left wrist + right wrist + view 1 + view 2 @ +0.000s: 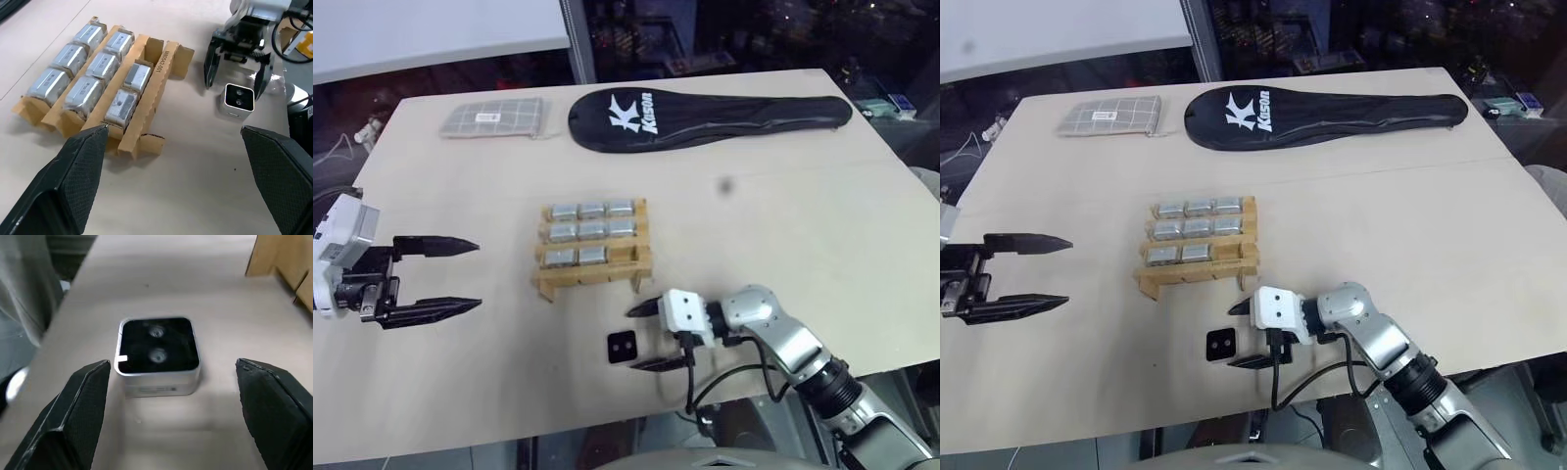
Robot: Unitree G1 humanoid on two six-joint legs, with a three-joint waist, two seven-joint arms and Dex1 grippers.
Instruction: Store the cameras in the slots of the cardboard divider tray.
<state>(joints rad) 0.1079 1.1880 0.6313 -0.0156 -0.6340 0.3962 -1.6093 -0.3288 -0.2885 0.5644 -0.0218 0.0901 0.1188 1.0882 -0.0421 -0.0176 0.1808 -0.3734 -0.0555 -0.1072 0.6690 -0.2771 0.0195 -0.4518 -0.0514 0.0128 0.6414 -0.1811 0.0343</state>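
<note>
The cardboard divider tray stands mid-table with several silver cameras in its slots; the near row's right slot holds none. One loose camera lies black face up on the table in front of the tray, also seen in the right wrist view as the camera. My right gripper is open just to the right of it, low over the table, fingers pointing left toward it without touching. My left gripper is open, off to the tray's left, holding nothing.
A black racket cover lies along the table's far side, with a flat grey checked pouch to its left. The table's near edge runs a short way in front of the loose camera.
</note>
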